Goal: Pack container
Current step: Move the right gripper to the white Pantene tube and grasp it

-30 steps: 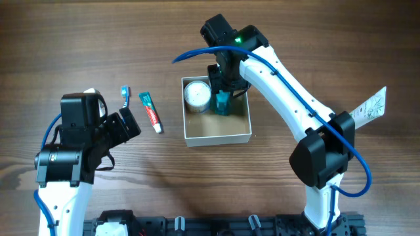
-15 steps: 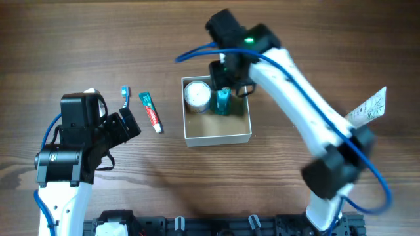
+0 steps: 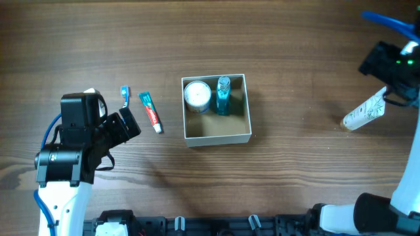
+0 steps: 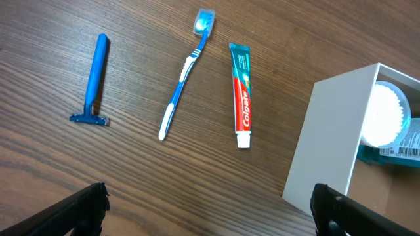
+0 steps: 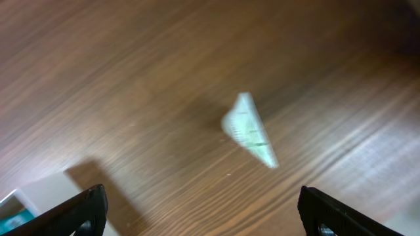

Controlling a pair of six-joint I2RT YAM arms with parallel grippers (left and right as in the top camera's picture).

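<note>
Overhead view: the container (image 3: 220, 128) is sitting at the middle of the table (image 3: 289, 39). Inside it, a round white jar (image 3: 197, 95) is occupying the 10 o'clock corner, and a blue bottle (image 3: 224, 96) is standing just beside it at 12 o'clock. At 9 o'clock from the container, toothpaste (image 3: 150, 111) and a toothbrush (image 3: 124, 96) are lying near each other. The left wrist view is also showing a blue razor (image 4: 93, 80) beside the toothbrush. The left gripper (image 4: 209, 213) is hovering over these items with its jaws wide apart and holding nothing. At 3 o'clock, well apart from the container, a white tube (image 3: 365, 110) is standing on the wood. The right gripper (image 5: 203, 216) is hanging above the tube, jaws spread and empty.
</note>
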